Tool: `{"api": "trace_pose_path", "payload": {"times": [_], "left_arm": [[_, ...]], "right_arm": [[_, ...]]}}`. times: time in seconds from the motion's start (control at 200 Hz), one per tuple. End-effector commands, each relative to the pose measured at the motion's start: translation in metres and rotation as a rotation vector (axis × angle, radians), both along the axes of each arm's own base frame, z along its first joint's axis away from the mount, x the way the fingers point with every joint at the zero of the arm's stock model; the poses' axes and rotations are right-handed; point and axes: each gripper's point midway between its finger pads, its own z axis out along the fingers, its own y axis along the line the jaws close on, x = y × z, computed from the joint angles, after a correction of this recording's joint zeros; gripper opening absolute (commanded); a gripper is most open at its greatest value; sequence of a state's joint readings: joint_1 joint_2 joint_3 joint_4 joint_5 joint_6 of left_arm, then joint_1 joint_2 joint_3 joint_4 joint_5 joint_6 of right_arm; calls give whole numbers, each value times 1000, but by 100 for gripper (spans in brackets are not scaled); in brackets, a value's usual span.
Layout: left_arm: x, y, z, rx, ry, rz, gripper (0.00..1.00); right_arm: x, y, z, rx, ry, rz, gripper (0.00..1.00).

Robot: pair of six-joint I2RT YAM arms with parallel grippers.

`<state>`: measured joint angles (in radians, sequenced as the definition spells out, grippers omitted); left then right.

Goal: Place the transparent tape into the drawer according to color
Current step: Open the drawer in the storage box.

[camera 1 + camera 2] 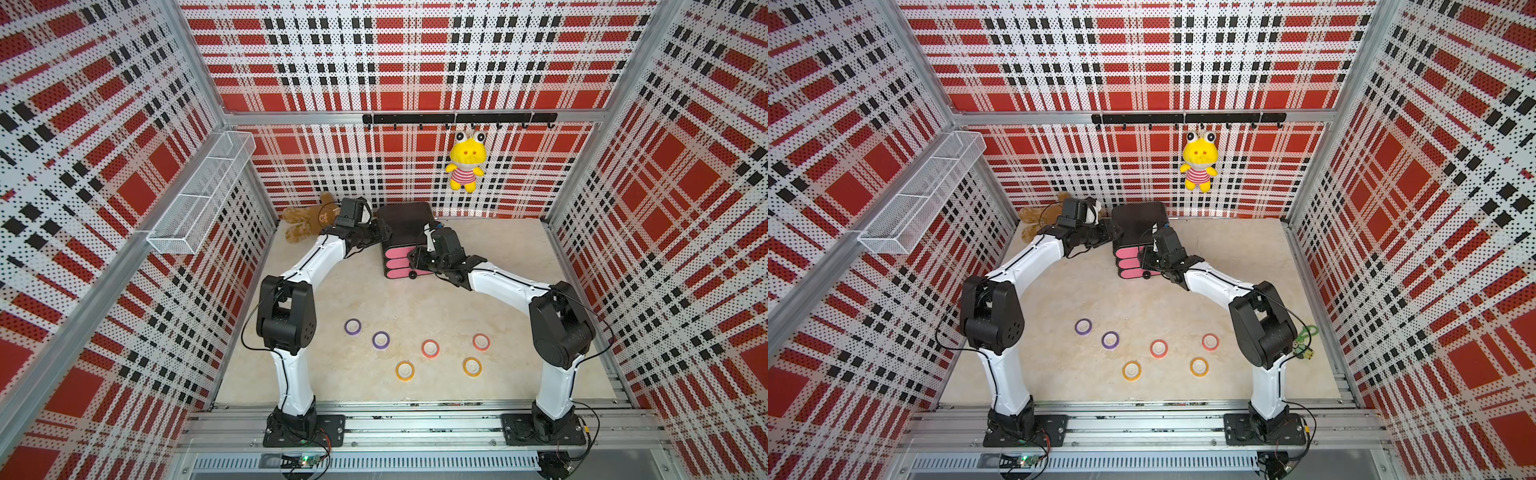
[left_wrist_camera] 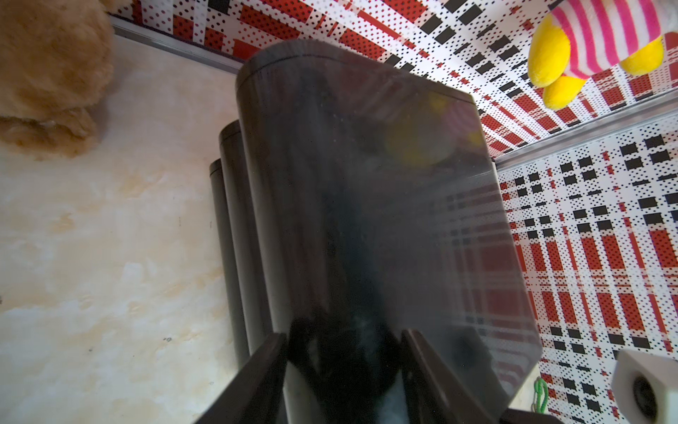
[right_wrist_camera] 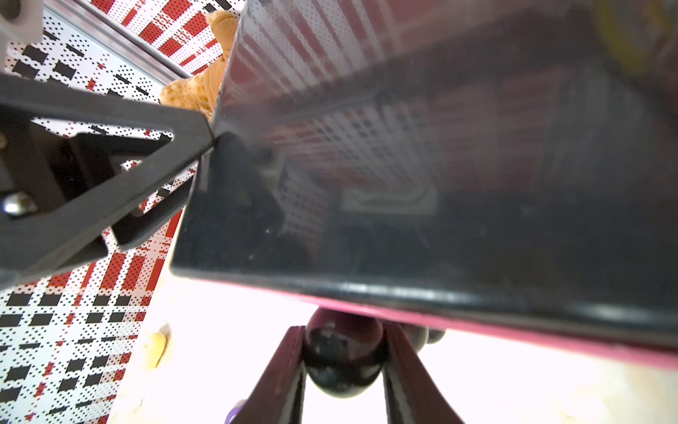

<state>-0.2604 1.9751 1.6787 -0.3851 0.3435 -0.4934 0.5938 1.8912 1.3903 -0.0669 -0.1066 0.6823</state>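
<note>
Drawer chest [image 1: 405, 220]: I saw it standing on the table [image 1: 498, 266], pink fronts facing the arms.
Right gripper [image 3: 344, 330]: clamped on the round black knob [image 3: 343, 367] nearest the chest's top panel.
Left gripper [image 2: 343, 333]: at the chest's upper edge on the left arm's side, fingers apart, one tip touching. I could not tell whether it pinched.
Tape: all six rings lay flat in front of the chest, well apart from it: purple tape rings [image 1: 352, 326] [image 1: 380, 340], red-pink tape rings [image 1: 430, 348] [image 1: 481, 342], and orange tape rings [image 1: 404, 370] [image 1: 472, 367] farthest out.
</note>
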Motion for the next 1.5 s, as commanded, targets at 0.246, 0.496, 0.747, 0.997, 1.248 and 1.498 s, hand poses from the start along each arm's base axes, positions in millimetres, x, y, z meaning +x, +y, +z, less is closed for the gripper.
{"api": "trace_pose_path", "payload": {"times": [0.246, 0.496, 0.747, 0.997, 1.248, 1.498], "left_arm": [[-7, -11, -23, -5, 66, -41, 55], [-7, -10, -24, -6, 68, -39, 55], [-8, -10, -23, -8, 69, -40, 54], [-10, -9, -25, -8, 74, -42, 54], [-11, -6, -24, -9, 75, -38, 54], [-13, -5, -25, -11, 78, -41, 54]], "right_arm": [[-38, -4, 13, 4, 7, -3, 10], [-60, -10, 17, -12, 10, -13, 8], [-75, -16, 13, -13, 24, -18, 8], [-67, -11, 1, -35, 32, -15, 31], [-67, -18, 9, -27, 8, -47, 62], [-75, -23, 28, -15, -15, -38, 77]]}}
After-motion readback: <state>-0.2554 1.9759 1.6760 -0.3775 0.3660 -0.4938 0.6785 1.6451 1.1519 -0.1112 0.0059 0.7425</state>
